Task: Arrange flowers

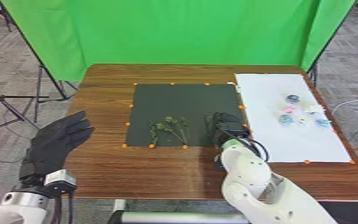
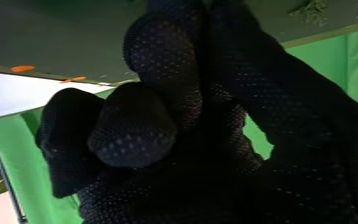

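Observation:
In the head view, green sprigs (image 1: 169, 131) lie on the dark mat (image 1: 162, 100), left of my right hand (image 1: 230, 122), which is low over the mat's right edge. My right hand (image 2: 158, 115) has curled fingers in the right wrist view, with no item visible in them; the tips farthest out are cut off. Some greenery (image 2: 310, 11) appears beyond its thumb. Blue, pink and cream flower heads (image 1: 286, 119) rest on the white sheet (image 1: 278, 145). My left hand (image 1: 58, 140) is open, fingers straight, at the table's left edge.
Small orange markers (image 1: 151, 146) run along the edges of the mat and the sheet on the brown table (image 1: 104, 170). A green backdrop (image 1: 184, 35) stands behind the table, with dark stands at both sides.

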